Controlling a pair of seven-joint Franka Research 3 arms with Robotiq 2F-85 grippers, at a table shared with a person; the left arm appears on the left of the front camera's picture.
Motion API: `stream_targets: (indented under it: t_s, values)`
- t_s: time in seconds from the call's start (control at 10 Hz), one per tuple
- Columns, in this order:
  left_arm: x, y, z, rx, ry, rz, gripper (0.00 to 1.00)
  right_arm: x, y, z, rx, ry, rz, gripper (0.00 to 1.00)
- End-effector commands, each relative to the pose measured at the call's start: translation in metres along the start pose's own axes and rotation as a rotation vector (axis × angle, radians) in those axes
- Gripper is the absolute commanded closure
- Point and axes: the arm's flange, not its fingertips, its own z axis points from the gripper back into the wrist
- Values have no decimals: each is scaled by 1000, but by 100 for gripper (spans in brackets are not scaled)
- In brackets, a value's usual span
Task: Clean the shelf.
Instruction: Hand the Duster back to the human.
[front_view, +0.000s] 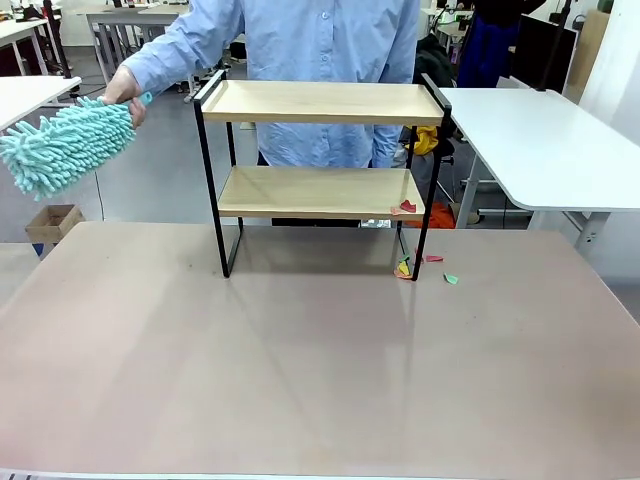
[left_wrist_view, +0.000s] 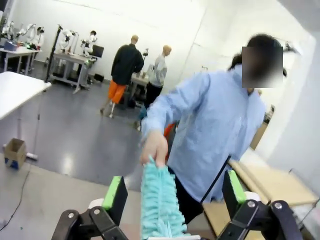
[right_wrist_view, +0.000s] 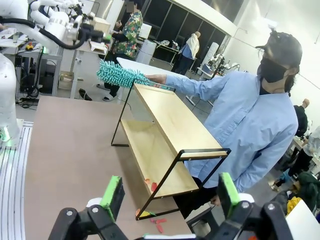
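The shelf (front_view: 320, 103) stands mid-table, two light wooden boards in a black frame. Red paper scraps (front_view: 405, 207) lie at the right end of its lower board, and a few coloured scraps (front_view: 405, 268) lie on the table by its right leg. A person behind it holds a fluffy turquoise duster (front_view: 65, 145) out to the left in one hand (front_view: 125, 88). In the left wrist view the duster (left_wrist_view: 159, 200) hangs between my left gripper's (left_wrist_view: 174, 186) wide-open fingers, untouched by the pads, with the person's hand (left_wrist_view: 154, 147) on its handle. My right gripper (right_wrist_view: 170, 194) is open and empty, facing the shelf's (right_wrist_view: 170, 125) end.
The brown tabletop (front_view: 300, 370) stretches bare in front of the shelf. White tables (front_view: 540, 140) stand at the right and far left. A cardboard box (front_view: 55, 222) sits on the floor at the left. Other people stand far off in the room.
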Motion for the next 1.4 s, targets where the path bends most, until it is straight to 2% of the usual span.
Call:
stream_targets:
  t_s: [0.0, 0.2, 0.3, 0.4, 1.3]
  values:
    - [38, 18, 24, -1, -83, 56, 0, 0, -2, -3, -12, -22, 24, 0]
    - [53, 33, 42, 4, -123, 96, 0, 0, -2, -3, -12, -22, 24, 0]
    - [55, 39, 43, 54, -148, 90, 0, 0, -2, -3, -12, -22, 24, 0]
    - [57, 25, 42, 24, -127, 78, 0, 0, -2, -3, -12, -22, 24, 0]
    - [57, 25, 42, 24, -127, 78, 0, 0, -2, -3, -12, -22, 24, 0]
